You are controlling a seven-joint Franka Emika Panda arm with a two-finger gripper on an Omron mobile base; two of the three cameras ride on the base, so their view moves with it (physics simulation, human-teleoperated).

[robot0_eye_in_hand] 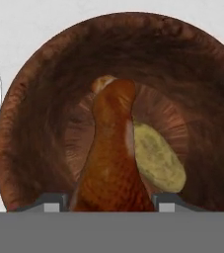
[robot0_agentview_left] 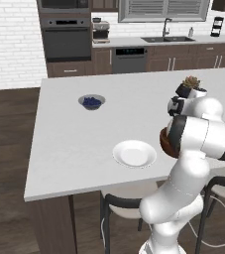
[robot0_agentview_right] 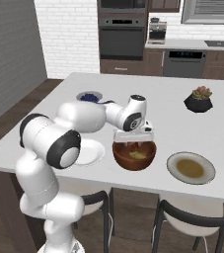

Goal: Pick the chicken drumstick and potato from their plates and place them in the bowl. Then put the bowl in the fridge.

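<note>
My gripper hangs straight down into the reddish-brown wooden bowl near the island's front edge. In the hand view the chicken drumstick sits between the two fingertips of the gripper, plump end at the fingers and bone tip pointing into the bowl. The potato lies on the bowl's bottom beside it, also seen as a yellowish lump. The plain white plate is left of the bowl, and the grey-rimmed plate with the tan centre is right of it. The fridge is out of view.
A small grey bowl of blueberries stands farther back on the island, and a black pot with a plant at the back right. Dark-framed stools stand under the island's front edge. Oven and cabinets line the far wall.
</note>
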